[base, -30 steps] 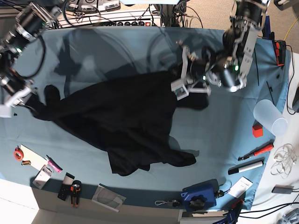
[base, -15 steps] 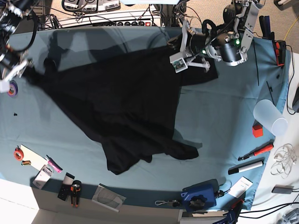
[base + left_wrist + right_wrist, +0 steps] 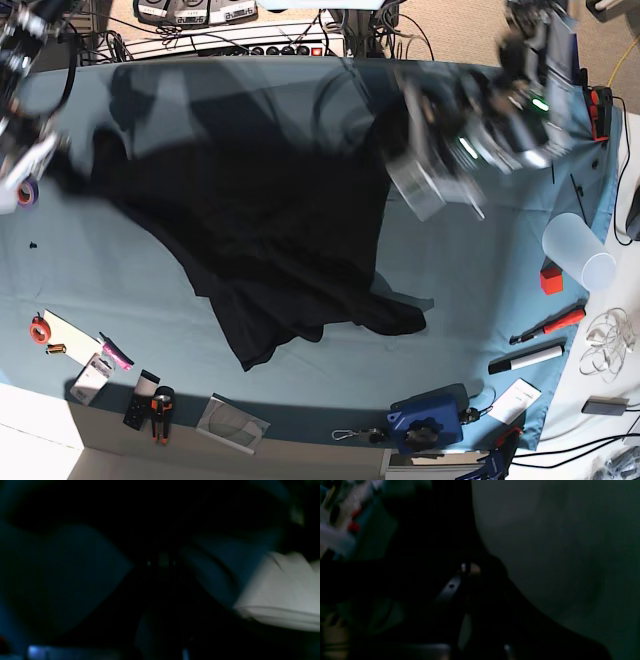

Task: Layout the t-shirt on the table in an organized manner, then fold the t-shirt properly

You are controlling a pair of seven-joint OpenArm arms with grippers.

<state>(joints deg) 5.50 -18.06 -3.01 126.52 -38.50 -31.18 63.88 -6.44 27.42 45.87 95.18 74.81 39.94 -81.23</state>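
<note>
The black t-shirt (image 3: 260,220) hangs stretched between my two grippers over the teal table (image 3: 470,290), and its lower part trails onto the cloth toward the front. My right gripper (image 3: 45,162) at the far left is shut on one end of the shirt. My left gripper (image 3: 405,140) at the upper right is motion-blurred and shut on the other end. The wrist views are very dark. In the right wrist view the right gripper (image 3: 468,568) pinches black cloth (image 3: 425,585). In the left wrist view the left gripper (image 3: 162,562) is sunk in black cloth (image 3: 160,517).
A clear plastic cup (image 3: 580,255), a red block (image 3: 551,278) and two markers (image 3: 545,325) lie at the right edge. A blue device (image 3: 425,420) sits at the front. Small tools (image 3: 150,405) and an orange tape roll (image 3: 38,328) lie front left. Cables (image 3: 250,40) run along the back.
Both grippers drew apart and toward the back, pulling the crumpled shirt out wide. In the last half second my left arm swung forward and to the right.
</note>
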